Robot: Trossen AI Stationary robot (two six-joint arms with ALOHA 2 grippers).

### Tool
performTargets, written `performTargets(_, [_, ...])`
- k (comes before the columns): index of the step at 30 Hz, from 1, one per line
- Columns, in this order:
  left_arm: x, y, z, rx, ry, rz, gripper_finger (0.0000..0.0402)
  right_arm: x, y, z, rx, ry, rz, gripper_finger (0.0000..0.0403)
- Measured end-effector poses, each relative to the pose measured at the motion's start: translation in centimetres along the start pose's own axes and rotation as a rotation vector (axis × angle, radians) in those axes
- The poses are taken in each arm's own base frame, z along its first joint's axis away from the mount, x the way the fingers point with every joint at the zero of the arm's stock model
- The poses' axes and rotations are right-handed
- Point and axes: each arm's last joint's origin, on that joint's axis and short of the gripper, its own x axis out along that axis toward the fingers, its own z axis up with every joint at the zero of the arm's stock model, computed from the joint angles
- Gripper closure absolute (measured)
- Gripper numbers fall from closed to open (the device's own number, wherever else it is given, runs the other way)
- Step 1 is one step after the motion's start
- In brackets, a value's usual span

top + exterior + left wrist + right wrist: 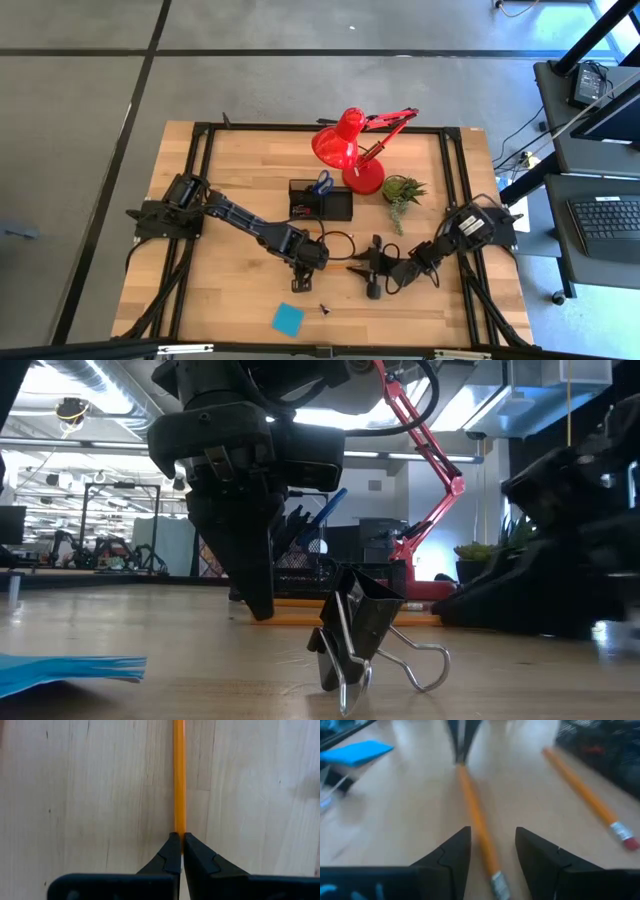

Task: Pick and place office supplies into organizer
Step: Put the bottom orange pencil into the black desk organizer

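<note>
Bare tabletop (230,300) at front left, binder clip (325,309) and sticky-note pad (287,318) nearby

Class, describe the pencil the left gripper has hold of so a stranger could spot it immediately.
Start at the red desk lamp and come toward the table's near edge, to where the two arms meet. The pencil lies flat on the wood, pinched at one end by the left gripper. The other orange pencil lies untouched.

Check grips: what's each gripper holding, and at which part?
Left gripper is shut on one end of an orange pencil. Right gripper is open, straddling that pencil's eraser end, holding nothing.
</note>
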Motion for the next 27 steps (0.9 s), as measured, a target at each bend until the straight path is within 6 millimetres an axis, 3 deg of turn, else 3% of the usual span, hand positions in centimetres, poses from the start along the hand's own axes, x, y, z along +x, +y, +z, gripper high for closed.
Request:
performTargets(19, [-0.01,0.0,-0.06,0.035,0.006,-0.001,0.0398,0.01,0.21,-0.03,-0.004,0.008,0.082,0.0244])
performTargets(27, [-0.03,-0.06,-0.18,0.034,0.033,-0.039,0.0398,-0.22,0.53,0.57,0.085,0.062,0.172,0.0244])
